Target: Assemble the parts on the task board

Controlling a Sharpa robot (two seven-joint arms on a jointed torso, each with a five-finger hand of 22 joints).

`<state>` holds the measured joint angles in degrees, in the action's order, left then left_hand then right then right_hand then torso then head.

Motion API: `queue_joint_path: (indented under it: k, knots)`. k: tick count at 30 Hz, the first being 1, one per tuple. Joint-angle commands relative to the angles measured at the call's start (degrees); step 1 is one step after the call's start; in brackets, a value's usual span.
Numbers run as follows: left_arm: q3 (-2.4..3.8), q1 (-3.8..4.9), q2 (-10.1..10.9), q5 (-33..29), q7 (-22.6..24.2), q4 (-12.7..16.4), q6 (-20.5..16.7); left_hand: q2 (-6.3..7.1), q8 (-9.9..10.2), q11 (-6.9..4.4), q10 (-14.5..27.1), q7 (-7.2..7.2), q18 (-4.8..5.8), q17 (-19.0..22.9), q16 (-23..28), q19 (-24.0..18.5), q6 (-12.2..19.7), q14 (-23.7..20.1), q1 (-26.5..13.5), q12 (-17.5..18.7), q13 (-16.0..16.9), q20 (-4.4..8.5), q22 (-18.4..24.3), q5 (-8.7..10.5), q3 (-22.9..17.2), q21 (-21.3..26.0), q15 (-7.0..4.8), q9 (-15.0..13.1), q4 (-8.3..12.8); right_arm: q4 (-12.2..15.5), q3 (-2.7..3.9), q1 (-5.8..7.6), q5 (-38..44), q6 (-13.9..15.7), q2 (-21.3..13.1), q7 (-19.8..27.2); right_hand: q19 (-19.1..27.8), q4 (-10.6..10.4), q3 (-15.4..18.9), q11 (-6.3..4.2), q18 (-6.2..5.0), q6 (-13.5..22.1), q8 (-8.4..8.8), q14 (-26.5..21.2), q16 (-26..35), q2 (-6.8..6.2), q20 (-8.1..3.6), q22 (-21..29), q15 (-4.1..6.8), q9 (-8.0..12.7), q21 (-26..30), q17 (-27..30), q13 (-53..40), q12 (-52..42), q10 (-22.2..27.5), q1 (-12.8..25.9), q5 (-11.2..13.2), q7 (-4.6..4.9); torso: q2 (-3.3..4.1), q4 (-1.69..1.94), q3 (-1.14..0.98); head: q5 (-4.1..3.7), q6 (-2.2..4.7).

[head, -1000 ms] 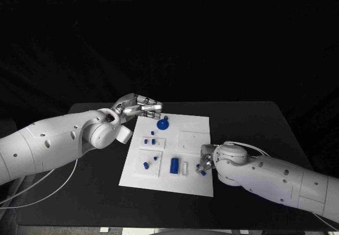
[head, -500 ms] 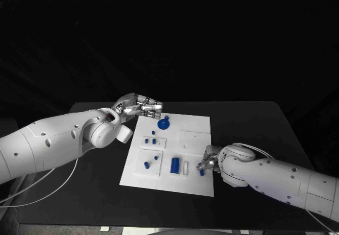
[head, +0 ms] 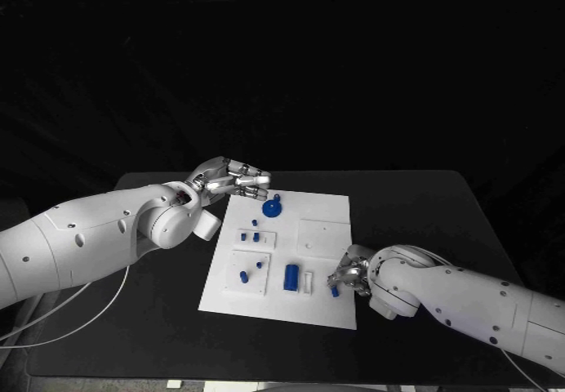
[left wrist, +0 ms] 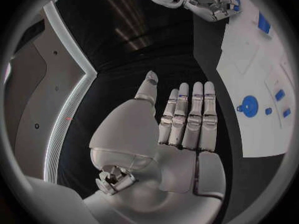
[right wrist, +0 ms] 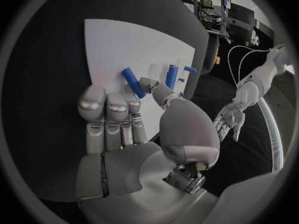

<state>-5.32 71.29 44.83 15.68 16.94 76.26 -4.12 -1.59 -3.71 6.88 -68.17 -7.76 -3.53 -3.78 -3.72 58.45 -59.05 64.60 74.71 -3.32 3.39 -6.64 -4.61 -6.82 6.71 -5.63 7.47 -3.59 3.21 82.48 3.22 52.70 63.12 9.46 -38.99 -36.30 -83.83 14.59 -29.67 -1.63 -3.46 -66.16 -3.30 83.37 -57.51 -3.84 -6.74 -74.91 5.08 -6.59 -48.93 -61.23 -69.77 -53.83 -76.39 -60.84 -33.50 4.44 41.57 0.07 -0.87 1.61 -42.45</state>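
Board (head: pixel 324 237), a flat white plate, lies in the middle of my black table (head: pixel 436 204), tilted a little to the table's edges, and the blue parts sit scattered mostly over its left half, from far edge to near. My right hand (head: pixel 349 276) hangs over the board's near right edge with a small blue peg (head: pixel 335 288) at its fingertips; in the right wrist view the peg (right wrist: pixel 132 82) lies slanted between the thumb and the bunched fingers (right wrist: pixel 107 104), so I judge it pinched, held low and close to the plate for setting into a seat, though which seat I cannot tell. My left hand (head: pixel 231 180) waits just beyond the board's far left corner; its wrist view shows the hand (left wrist: pixel 181 119) flat, fingers straight and side by side, thumb apart, holding nothing. I read that as parked clear of the work.

On the plate, a round blue disc (head: pixel 272 207) with a small knob sits near the far edge, a stout blue cylinder (head: pixel 291 276) lies near the front beside a pale white bar (head: pixel 307 281), and short blue pins (head: pixel 248 236) stand in a raised square panel. All look like smooth hard plastic, matte, against silver metal fingers and glossy white arm shells. Most parts, I judge, remain unassembled.
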Motion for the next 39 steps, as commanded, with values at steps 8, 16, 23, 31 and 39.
queue_joint_path:
  k: [8,16,23,31,39]
  knots:
    - [0.03,0.02,-0.1,0.1,0.3,0.1,0.7,-0.52,0.0,-0.13,0.5,-0.24,0.59,0.0,0.2,-0.1,-0.1,-0.2,-0.2,-0.1,0.1,-0.01,0.0,-0.17,0.2,0.1,-0.02,-0.1,-0.2,-0.1,0.54,0.00,-12.4,3.7,1.5,1.4,-1.5,0.2,3.1,-0.50,-0.03,-1.2,-0.35,-0.1,0.8,0.93,-0.10,-6.0,0.59,1.3,1.1,0.4,0.3,0.5,0.3,-0.5,-1.7,-0.33,0.02,0.03,0.04,0.00,-0.06]
    - [0.03,0.03,-0.2,0.1,0.3,0.1,0.7,-0.52,0.0,-0.14,0.4,-0.25,0.58,0.0,0.2,-0.1,0.0,-0.2,-0.2,-0.1,0.1,0.00,0.0,-0.15,0.2,0.1,-0.02,-0.1,-0.3,-1.4,0.55,0.05,-12.7,2.7,3.5,0.7,-1.6,-0.2,4.6,-0.50,0.02,-1.2,-0.34,-0.1,0.7,1.24,-0.08,-6.0,0.58,1.1,1.5,0.3,0.3,0.5,0.3,-0.6,-0.9,-0.42,0.02,0.05,-0.03,-0.04,0.09]
    - [0.03,0.03,-0.2,0.0,0.2,0.1,0.7,-0.52,0.0,-0.14,0.4,-0.25,0.58,0.0,0.2,-0.1,0.0,-0.2,-0.2,-0.1,0.1,0.00,0.0,-0.15,0.2,0.1,-0.02,-0.1,-0.3,-2.5,0.22,0.06,-10.9,2.7,4.4,-0.2,-1.7,-0.7,6.6,-0.54,0.06,-1.5,-0.34,0.0,0.8,1.47,-0.08,-6.0,0.58,0.9,1.8,0.3,0.4,0.5,0.3,-0.9,0.9,-0.63,0.06,0.06,-0.10,0.13,0.00]
    - [0.02,0.03,-0.2,0.1,0.1,0.1,0.8,-0.52,0.0,-0.14,0.4,-0.25,0.58,0.0,0.2,-0.1,0.0,-0.2,-0.2,-0.1,0.1,0.00,0.0,-0.15,0.2,0.1,-0.02,-0.1,-0.3,-3.2,-0.11,0.07,-8.6,3.0,5.3,-1.0,-2.0,-2.8,10.6,-0.65,0.19,-2.1,-0.33,0.0,0.7,2.22,-0.08,-6.0,0.59,0.8,2.1,0.3,0.5,0.5,0.1,-1.3,9.5,-1.20,0.04,0.01,-0.12,0.09,-0.02]
    - [0.02,0.03,-0.2,0.1,0.0,0.1,0.9,-0.52,0.0,-0.13,0.4,-0.24,0.59,0.0,0.2,-0.1,-0.1,-0.2,-0.2,-0.1,0.1,-0.02,0.0,-0.12,0.2,0.1,-0.02,-0.1,-0.4,-3.7,-0.40,0.08,-7.2,2.2,5.9,-1.3,-2.1,-5.7,13.3,-0.79,0.33,-3.2,-0.35,0.1,0.8,2.78,-0.16,-6.0,0.67,0.7,2.5,0.3,0.7,0.5,-0.1,-1.3,19.2,-1.84,0.08,0.04,-0.07,0.11,-0.10]
